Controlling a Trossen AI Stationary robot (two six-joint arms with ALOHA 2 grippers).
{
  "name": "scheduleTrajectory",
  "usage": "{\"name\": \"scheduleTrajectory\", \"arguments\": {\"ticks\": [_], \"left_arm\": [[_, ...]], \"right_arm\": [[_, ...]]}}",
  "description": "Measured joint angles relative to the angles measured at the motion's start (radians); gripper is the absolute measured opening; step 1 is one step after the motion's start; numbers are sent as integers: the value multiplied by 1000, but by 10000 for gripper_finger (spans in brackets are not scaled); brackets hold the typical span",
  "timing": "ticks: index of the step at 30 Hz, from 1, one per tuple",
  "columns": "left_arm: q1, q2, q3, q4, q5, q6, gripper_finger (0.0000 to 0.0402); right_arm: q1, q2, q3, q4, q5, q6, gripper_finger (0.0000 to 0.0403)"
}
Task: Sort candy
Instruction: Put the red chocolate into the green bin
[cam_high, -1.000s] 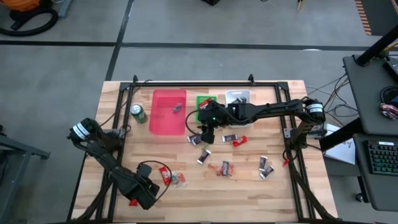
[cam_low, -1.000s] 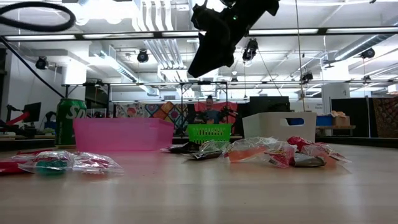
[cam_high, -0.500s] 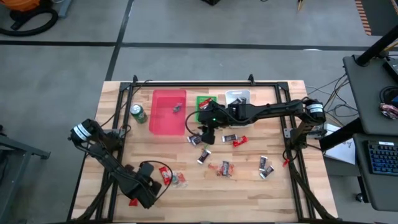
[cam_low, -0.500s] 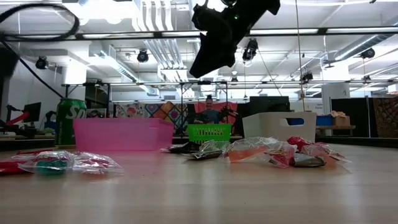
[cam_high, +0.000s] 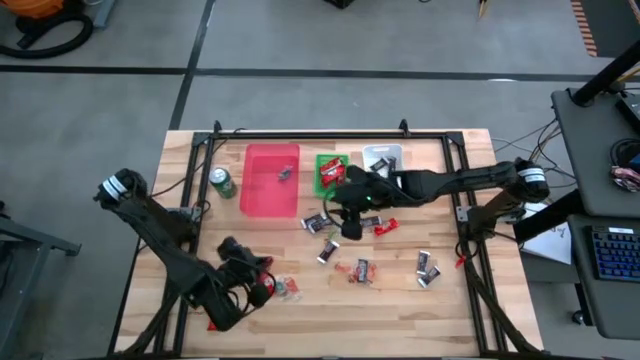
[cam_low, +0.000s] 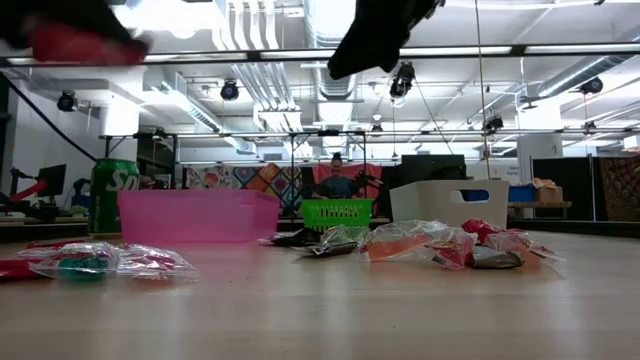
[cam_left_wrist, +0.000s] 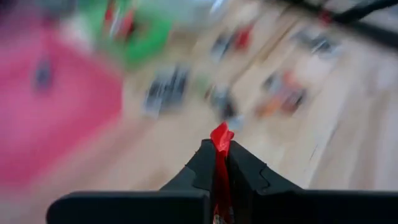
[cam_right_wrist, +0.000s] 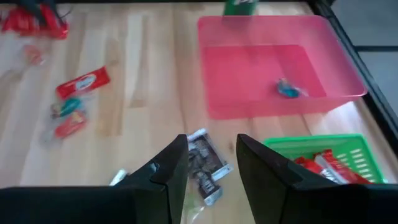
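Observation:
Wrapped candy lies scattered on the wooden table: dark pieces (cam_high: 318, 222), a red one (cam_high: 385, 228), mixed ones (cam_high: 360, 270). My left gripper (cam_high: 258, 287) is up off the table near the front left, shut on a red candy (cam_left_wrist: 219, 138). My right gripper (cam_high: 350, 226) hangs open above a dark candy (cam_right_wrist: 202, 167) at mid-table, touching nothing. A pink bin (cam_high: 272, 180) holds one bluish candy (cam_right_wrist: 287, 89). Red candies (cam_right_wrist: 324, 163) lie in the green bin (cam_high: 332, 172). My left gripper pinches the red candy's wrapper between its two fingers; one end of the wrapper (cam_left_wrist: 220, 134) sticks out past the fingertips. The candy is lifted clear of the table. The fingers slant downward.
A white bin (cam_high: 382, 158) stands right of the green one at the far side, and a green drink can (cam_high: 222, 183) stands left of the pink bin. Clear-wrapped candies (cam_high: 287, 290) lie beside the left gripper. More candy (cam_high: 427, 266) lies at the near right.
My left gripper has risen from the table with the red candy, turning its wrist as it went; it now shows high up in the low view. My right gripper has risen a little, still above mid-table.

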Motion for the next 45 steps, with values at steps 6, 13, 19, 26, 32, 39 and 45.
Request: {"name": "scheduleTrajectory", "arguments": {"ticks": [6,13,19,26,32,39,45], "left_arm": [[30,-78,0,327,-109,635,1],[84,-85,-5,527,-60,1015,0],[149,-64,-41,627,28,1129,0],[236,-64,-170,962,86,1320,0],[334,-65,-319,1363,216,1476,1],[394,-65,-407,1570,292,1495,1],[414,-62,-428,1670,296,1491,2]], "right_arm": [[84,-23,-196,284,-11,11,132],[119,-18,-385,718,-9,57,144],[119,-6,-430,916,-17,80,174],[123,81,-431,1024,-29,135,204],[148,146,-431,1115,-37,147,208],[160,152,-431,1159,-22,146,208],[159,152,-431,1208,24,143,208]]}}
